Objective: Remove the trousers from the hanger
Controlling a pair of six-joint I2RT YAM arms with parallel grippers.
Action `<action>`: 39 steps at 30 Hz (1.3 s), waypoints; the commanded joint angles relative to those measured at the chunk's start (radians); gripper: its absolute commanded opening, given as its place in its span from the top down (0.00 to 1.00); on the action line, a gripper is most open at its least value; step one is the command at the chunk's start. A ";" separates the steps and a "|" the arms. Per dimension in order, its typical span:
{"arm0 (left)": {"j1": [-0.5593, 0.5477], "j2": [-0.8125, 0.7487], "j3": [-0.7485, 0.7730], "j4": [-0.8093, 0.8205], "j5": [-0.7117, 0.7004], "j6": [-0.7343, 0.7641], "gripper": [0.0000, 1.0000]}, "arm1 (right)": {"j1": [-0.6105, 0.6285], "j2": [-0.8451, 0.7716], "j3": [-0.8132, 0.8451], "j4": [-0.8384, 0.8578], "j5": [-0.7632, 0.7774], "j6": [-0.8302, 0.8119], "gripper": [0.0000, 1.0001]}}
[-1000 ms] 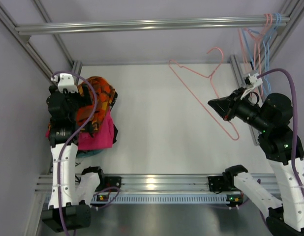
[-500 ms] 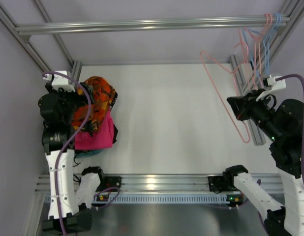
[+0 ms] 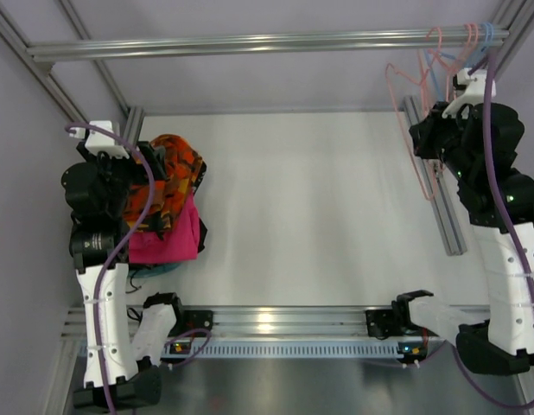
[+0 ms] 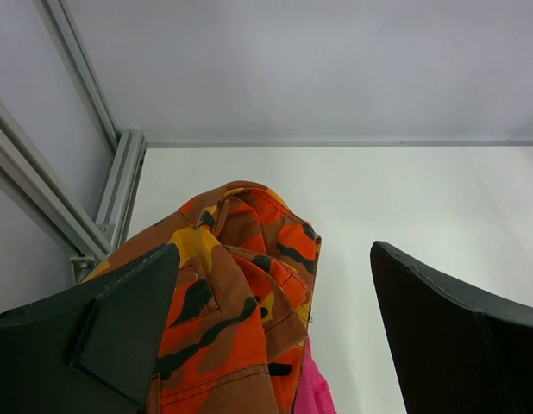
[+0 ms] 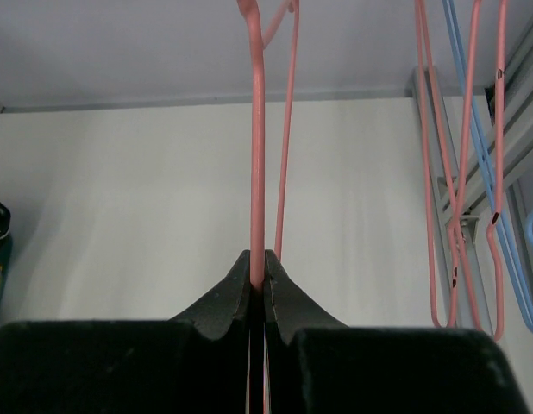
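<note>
Pink wire hanger (image 5: 258,172), bare, is pinched in the right pincer (image 5: 257,263). The left pincer (image 4: 273,259) gapes wide, orange patterned trousers (image 4: 241,293) just ahead of it, magenta trousers (image 3: 168,238) beneath those on the tabletop (image 3: 301,199). Removal looks done; stowing the hanger probably remains.

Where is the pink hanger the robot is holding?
Top view, far right corner: the pink hanger is pinched in the right gripper, beside the other hangers.
</note>
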 commanded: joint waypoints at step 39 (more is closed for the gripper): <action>0.003 0.151 0.229 -0.341 0.072 -0.028 0.02 | -0.409 0.153 0.034 0.012 -0.403 -0.127 0.27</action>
